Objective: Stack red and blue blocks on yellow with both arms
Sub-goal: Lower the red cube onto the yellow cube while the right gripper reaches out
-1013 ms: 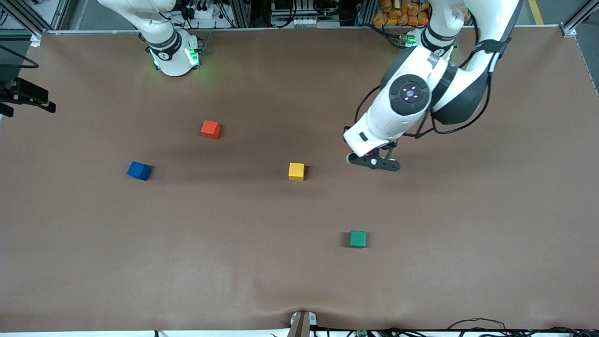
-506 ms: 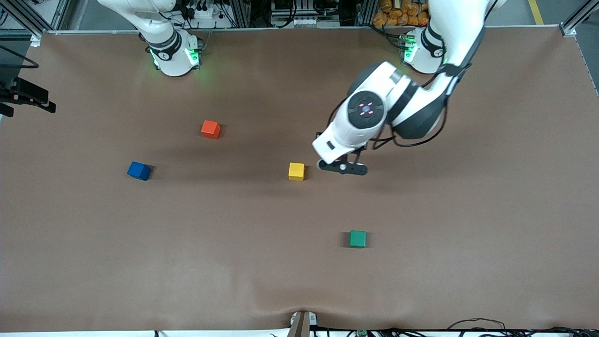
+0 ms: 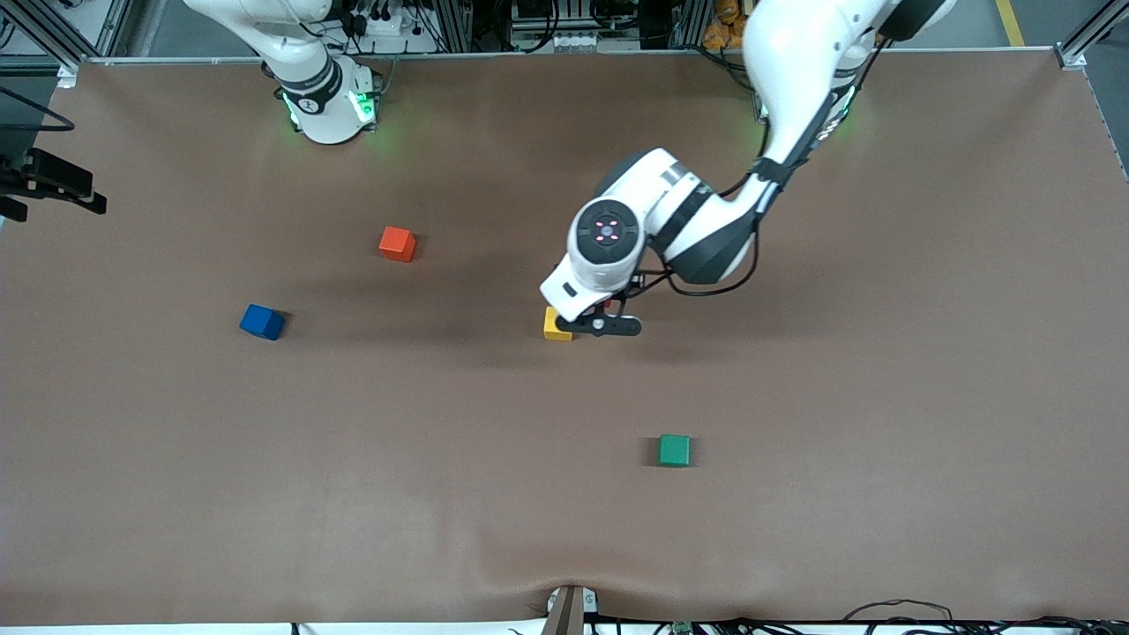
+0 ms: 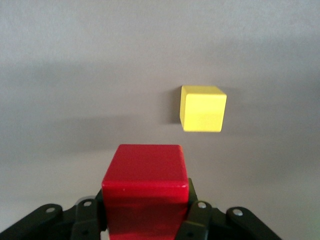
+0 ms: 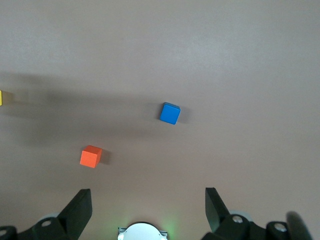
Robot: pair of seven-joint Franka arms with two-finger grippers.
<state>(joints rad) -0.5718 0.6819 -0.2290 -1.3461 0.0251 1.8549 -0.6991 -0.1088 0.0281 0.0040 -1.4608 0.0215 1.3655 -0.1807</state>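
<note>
Left hand point(image 4: 145, 222) grips the red cube point(image 4: 145, 192) over the yellow cube point(image 4: 202, 108), ready for stacking; right hand point(image 5: 145, 212) waits, fingers wide apart.

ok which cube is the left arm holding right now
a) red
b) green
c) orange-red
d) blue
a: the left wrist view shows the left gripper shut on the red cube above the table, with the yellow cube just ahead of it, while the blue cube, the orange-red cube and the green cube all sit on the table.
</note>
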